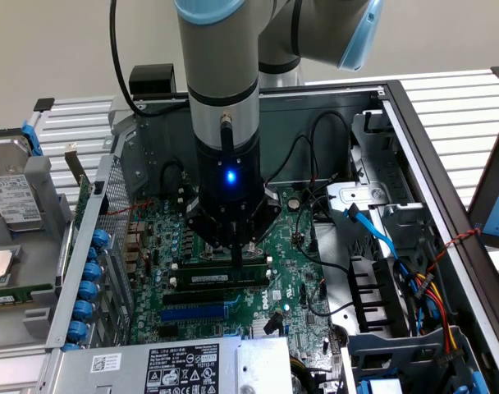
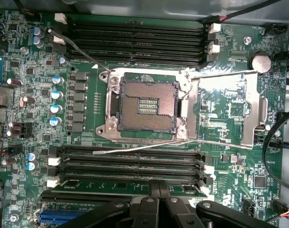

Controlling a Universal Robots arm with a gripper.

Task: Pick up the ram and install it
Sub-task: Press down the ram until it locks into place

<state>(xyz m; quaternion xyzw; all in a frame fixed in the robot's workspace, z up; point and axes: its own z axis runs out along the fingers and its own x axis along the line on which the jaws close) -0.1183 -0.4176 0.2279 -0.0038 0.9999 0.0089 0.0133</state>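
Observation:
The ram (image 1: 221, 280) is a dark-green stick with a white label. It lies along the memory slot nearest the blue expansion slot (image 1: 196, 313), level with the motherboard (image 1: 290, 271). In the wrist view the ram (image 2: 106, 186) runs just below three bare black memory slots (image 2: 130, 164). My gripper (image 1: 235, 256) hangs straight down over the stick's middle. Its two fingers (image 2: 153, 190) are pressed together at the ram's upper edge, and the gripper (image 2: 158, 187) is shut with nothing between them. I cannot tell whether the tips touch the stick.
The open CPU socket (image 2: 142, 107) and its raised metal load plate (image 2: 225, 107) sit mid-board, with more bare memory slots (image 2: 135, 40) beyond. Blue and black cables (image 1: 368, 226) and a drive cage (image 1: 397, 246) crowd the exterior view's right. The power supply (image 1: 155, 365) borders the front.

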